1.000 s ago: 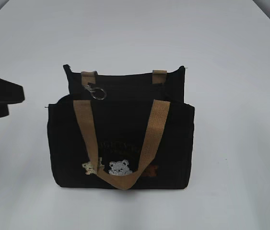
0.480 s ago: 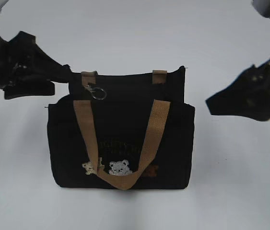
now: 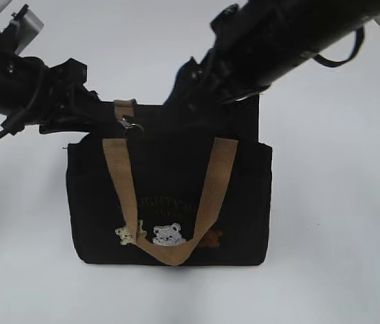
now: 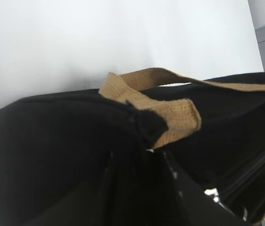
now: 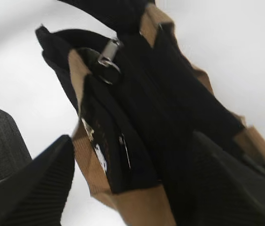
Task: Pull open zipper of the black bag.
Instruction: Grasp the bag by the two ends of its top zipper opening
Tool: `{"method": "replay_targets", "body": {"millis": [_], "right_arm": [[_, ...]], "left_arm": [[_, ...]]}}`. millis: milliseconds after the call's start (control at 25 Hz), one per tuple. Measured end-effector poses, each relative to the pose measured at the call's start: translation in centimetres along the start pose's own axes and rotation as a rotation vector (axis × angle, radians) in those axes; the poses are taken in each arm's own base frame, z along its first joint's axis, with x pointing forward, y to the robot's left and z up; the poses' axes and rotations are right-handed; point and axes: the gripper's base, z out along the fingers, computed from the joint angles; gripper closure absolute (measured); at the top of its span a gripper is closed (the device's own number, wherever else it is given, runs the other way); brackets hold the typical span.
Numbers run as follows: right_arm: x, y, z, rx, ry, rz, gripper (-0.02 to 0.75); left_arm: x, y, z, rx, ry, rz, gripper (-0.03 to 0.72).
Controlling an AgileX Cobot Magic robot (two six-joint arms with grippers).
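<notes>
The black bag [image 3: 169,202] stands upright mid-table, its tan handle hanging over the embroidered bears. The zipper's silver ring pull [image 3: 130,123] hangs at the top left by a strap. My left gripper [image 3: 97,111] comes in from the left and pinches the bag's top left corner. In the left wrist view its dark fingers close on the fabric fold [image 4: 144,127] under the tan strap [image 4: 170,117]. My right gripper [image 3: 188,106] reaches across from the upper right and hovers over the bag's top, open. Its fingers [image 5: 33,188] straddle the bag, and the ring pull [image 5: 108,61] lies farther ahead.
The white table [image 3: 338,270] surrounds the bag. The right arm [image 3: 291,34] crosses above the bag's right half and hides its back edge. A grey surface [image 5: 0,141] shows at the left of the right wrist view.
Both arms swung in from the sides. The left gripper reached the bag's top left corner and closed on it. The right arm swept across over the bag's top. The ring pull shifted slightly.
</notes>
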Motion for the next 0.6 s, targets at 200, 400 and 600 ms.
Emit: {"method": "replay_targets", "body": {"millis": [200,400,600], "right_arm": [[-2.0,1.2,3.3,-0.044,0.0,-0.097,0.167],[-2.6,2.0,6.3,-0.077,0.026,-0.152,0.167],[-2.8,1.5,7.0,-0.033,0.023,-0.196,0.191]], "left_arm": [[0.0,0.0,0.0,0.002,0.0,0.02,0.669],[-0.3,-0.5,-0.1,0.031,0.012,0.03,0.682],[-0.8,-1.2,-0.6,0.056,0.013,0.057,0.683]]}}
